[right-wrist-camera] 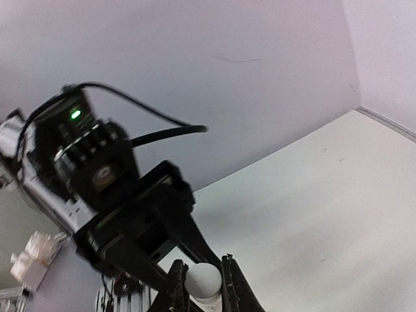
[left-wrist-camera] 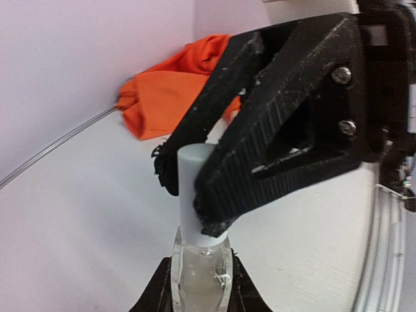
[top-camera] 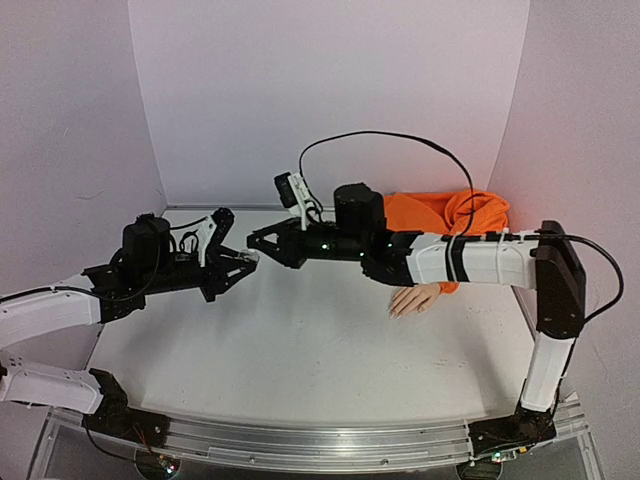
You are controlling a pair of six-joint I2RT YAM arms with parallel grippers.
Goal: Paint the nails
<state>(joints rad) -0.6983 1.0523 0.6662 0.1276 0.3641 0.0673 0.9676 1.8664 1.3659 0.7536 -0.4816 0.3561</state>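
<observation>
Bottle (left-wrist-camera: 200, 279) of clear glass clenched in left tool (top-camera: 247, 259); right tool (left-wrist-camera: 190, 195) pinches its smooth white cylindrical cap (left-wrist-camera: 194, 164)

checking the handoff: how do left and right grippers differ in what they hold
The left gripper holds the clear bottle by its body; the right gripper pinches its white cap. The left gripper reaches in from the left, the right gripper from the right. Both are shut.

Overhead rear view, wrist close-ups share bottle (left-wrist-camera: 200, 281)

The nails (top-camera: 397, 311) are too small to tell, the bottle (left-wrist-camera: 200, 276) cropped.
</observation>
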